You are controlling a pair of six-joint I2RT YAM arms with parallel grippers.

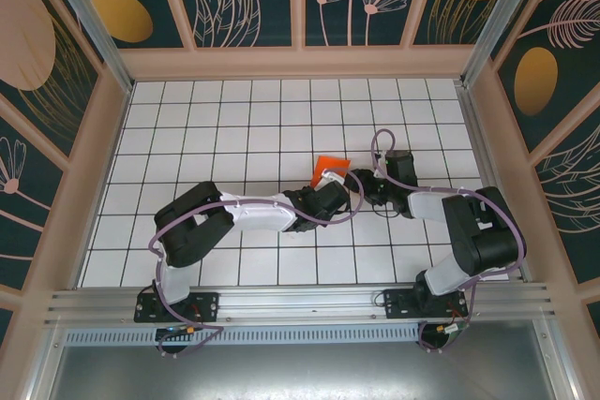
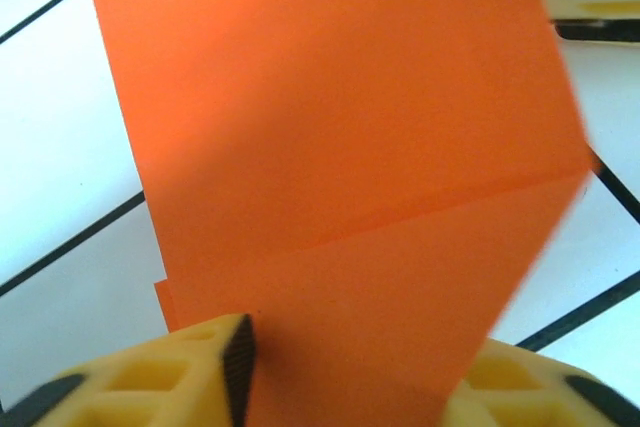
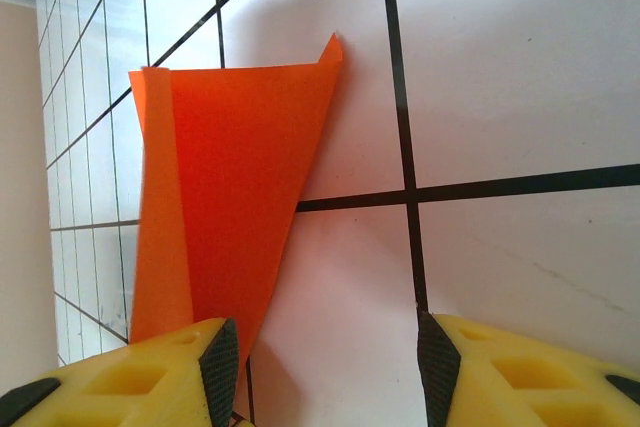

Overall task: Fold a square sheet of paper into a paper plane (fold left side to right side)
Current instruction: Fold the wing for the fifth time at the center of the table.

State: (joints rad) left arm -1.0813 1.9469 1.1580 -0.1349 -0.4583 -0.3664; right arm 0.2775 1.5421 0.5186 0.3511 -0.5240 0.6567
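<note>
Paper (image 1: 330, 165) sits mid-surface (image 1: 234, 119), part folded, with both tools meeting at it. Top view: an orange corner pokes out on the far side of the left tool (image 1: 323, 189). The right tool (image 1: 362, 185) is just beside it on the right.

Left wrist view: the paper (image 2: 340, 147) is dead ahead and very close. It runs from the top of the picture down into the gap between the yellow fingers (image 2: 200, 382). A crease line slants across it, low at left and higher at right. The left tool is partway apart with the sheet in its gap. Can't tell if it's actually pinching.

Right wrist view: the paper (image 3: 230, 197) is a tapering folded shape. Its long axis points away from the tool, wide end far, narrow end near. The narrow end reaches the left finger (image 3: 190, 372). The gap of the right tool (image 3: 328, 372) is over bare tile, off to the paper's right. It is moderately wide and holds nothing.

Key relation: the left tool is the nearer one, lined up with the paper and already on its edge. The right tool sits on the side the fold goes toward. Judgement: the left side gets carried over rightward by the left tool, and the right one looks placed to pin or crease.
</note>
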